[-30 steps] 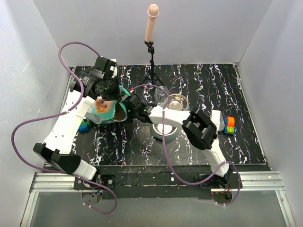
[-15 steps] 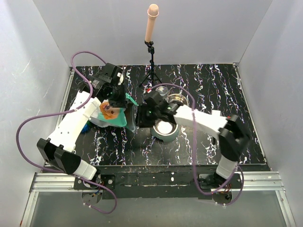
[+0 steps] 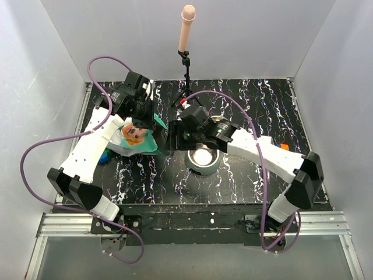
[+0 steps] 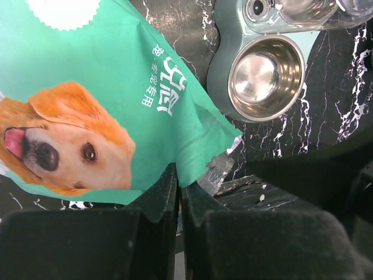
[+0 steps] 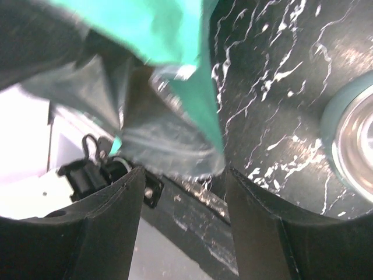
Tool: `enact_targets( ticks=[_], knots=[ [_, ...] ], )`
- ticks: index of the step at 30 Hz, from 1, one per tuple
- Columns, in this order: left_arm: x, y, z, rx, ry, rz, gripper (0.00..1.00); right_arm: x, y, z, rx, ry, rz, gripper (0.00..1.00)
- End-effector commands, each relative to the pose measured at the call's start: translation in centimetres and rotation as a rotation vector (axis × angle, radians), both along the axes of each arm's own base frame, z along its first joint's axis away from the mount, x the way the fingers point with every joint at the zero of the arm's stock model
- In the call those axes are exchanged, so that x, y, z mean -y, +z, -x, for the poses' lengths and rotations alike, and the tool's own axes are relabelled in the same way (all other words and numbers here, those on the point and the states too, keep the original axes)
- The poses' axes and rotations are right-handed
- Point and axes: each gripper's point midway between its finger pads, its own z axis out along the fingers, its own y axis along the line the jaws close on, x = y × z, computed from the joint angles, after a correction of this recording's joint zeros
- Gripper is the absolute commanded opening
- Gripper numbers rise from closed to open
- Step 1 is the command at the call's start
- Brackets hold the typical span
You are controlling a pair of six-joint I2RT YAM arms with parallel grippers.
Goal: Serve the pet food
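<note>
A teal-green pet food bag (image 3: 141,142) with a dog's face (image 4: 64,140) printed on it hangs over the left of the black marbled table. My left gripper (image 3: 150,121) is shut on the bag's edge (image 4: 179,185), close to its torn silver corner. The bag's open, foil-lined mouth (image 5: 166,140) sits just ahead of my right gripper (image 3: 171,143), whose fingers stand open and apart from it (image 5: 183,195). The pet food itself is hidden inside the bag. A teal feeder with a steel bowl (image 3: 203,158) (image 4: 265,79) (image 5: 356,146) stands beside the bag's mouth.
A tripod stand (image 3: 186,64) with a peach-coloured top rises at the back centre. The feeder's clear water bottle (image 4: 315,11) lies at its far end. A bit of an orange toy block (image 3: 284,144) shows at the right, a blue object (image 3: 105,156) under the left arm. Grey walls enclose the table.
My right gripper has opened wide and let go of the bag, and its arm's elbow has swung out to the right. The left arm has shifted the bag slightly toward the front.
</note>
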Motion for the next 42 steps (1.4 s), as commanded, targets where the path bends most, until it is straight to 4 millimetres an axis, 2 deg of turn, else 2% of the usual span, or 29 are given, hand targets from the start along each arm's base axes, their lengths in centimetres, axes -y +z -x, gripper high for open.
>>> enact_targets(
  ticks=[1,3,6,9,12,14,17,20,21,22,26,30,34,38,42],
  knots=[
    [1.6,5.5,0.3,0.124,-0.079,0.125,0.00,0.4,1.7,-4.3,0.141,-0.134,0.073,0.64],
    [1.7,6.1,0.4,0.128,-0.097,0.127,0.00,0.9,2.4,-5.5,0.197,-0.173,0.096,0.63],
    [1.5,6.5,0.3,0.142,-0.108,0.109,0.00,0.7,2.6,-5.9,0.241,-0.135,0.112,0.62],
    [1.1,6.9,0.3,0.160,-0.107,0.095,0.00,-1.5,2.7,-5.2,0.253,-0.020,0.053,0.60],
    [1.1,6.9,0.1,0.164,-0.101,0.095,0.00,-3.3,3.5,-5.3,0.269,0.030,-0.009,0.56],
    [1.0,7.1,0.0,0.179,-0.092,0.095,0.00,-4.2,3.9,-5.6,0.281,0.044,-0.023,0.51],
    [1.0,7.1,-0.2,0.193,-0.081,0.100,0.00,-5.3,4.9,-6.6,0.287,0.041,-0.021,0.37],
    [1.0,6.6,-0.2,0.180,-0.076,0.096,0.00,-5.9,6.0,-7.1,0.277,0.030,-0.006,0.10],
    [0.9,6.3,-0.1,0.172,-0.070,0.088,0.00,-5.8,6.3,-7.2,0.274,0.024,0.004,0.05],
    [0.7,6.2,-0.1,0.170,-0.065,0.084,0.00,-5.7,6.7,-7.1,0.261,0.018,0.006,0.01],
    [-0.9,5.5,-0.1,0.174,-0.016,0.014,0.01,-5.6,8.8,-5.9,0.207,0.016,-0.061,0.01],
    [-3.3,5.2,0.2,0.199,0.021,-0.091,0.23,-5.4,9.8,-5.2,0.138,0.013,-0.101,0.01],
    [-3.6,4.9,0.6,0.204,0.009,-0.103,0.39,-5.7,10.8,-5.3,0.096,0.014,-0.144,0.01],
    [-2.7,4.2,0.8,0.180,-0.005,-0.071,0.47,-6.1,11.8,-5.2,0.063,0.013,-0.176,0.01],
    [-3.7,3.4,0.8,0.186,0.014,-0.134,0.53,-6.3,12.7,-5.1,0.021,0.007,-0.215,0.01]
  ],
)
